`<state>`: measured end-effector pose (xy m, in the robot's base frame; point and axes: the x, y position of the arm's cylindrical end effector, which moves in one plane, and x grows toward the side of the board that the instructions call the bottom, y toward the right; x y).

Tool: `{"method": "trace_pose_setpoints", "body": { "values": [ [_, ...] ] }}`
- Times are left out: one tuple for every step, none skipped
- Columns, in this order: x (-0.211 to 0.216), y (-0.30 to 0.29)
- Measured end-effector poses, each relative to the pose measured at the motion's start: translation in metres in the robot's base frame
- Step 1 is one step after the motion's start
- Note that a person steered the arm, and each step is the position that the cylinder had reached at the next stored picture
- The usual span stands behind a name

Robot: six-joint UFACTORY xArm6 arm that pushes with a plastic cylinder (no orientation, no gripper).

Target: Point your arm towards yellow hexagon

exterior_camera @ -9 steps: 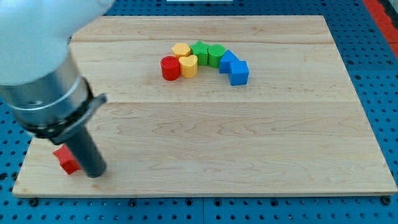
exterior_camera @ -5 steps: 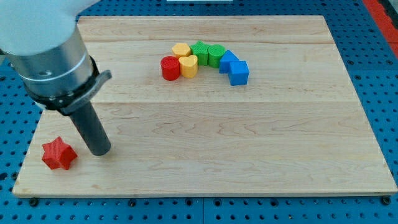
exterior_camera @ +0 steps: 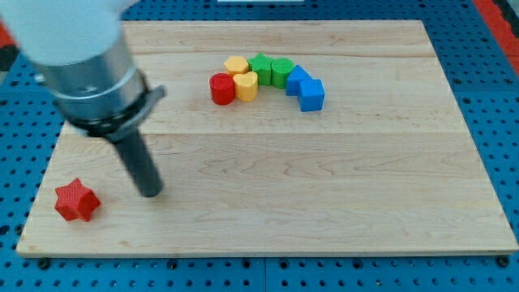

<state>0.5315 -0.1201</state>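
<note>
Approach step: my tip sits beside red star, well apart from yellow hexagon. No pincer fitted, just rod. Next: travel up-right toward hexagon.

One camera looks down at a slant from beyond the view's bottom edge, facing the view's top, and takes in the whole wooden surface with blue pegboard around it — the arm's housing looms large and blurred, nearest the lens, upper left.
</note>
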Motion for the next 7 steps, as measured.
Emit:
{"method": "trace_pose_setpoints", "body": {
  "values": [
    [-0.039,0.023],
    [-0.094,0.018],
    [-0.151,0.018],
    [-0.195,0.012],
    [-0.232,0.004],
    [-0.239,0.044],
    [-0.201,0.063]
  ]
}}
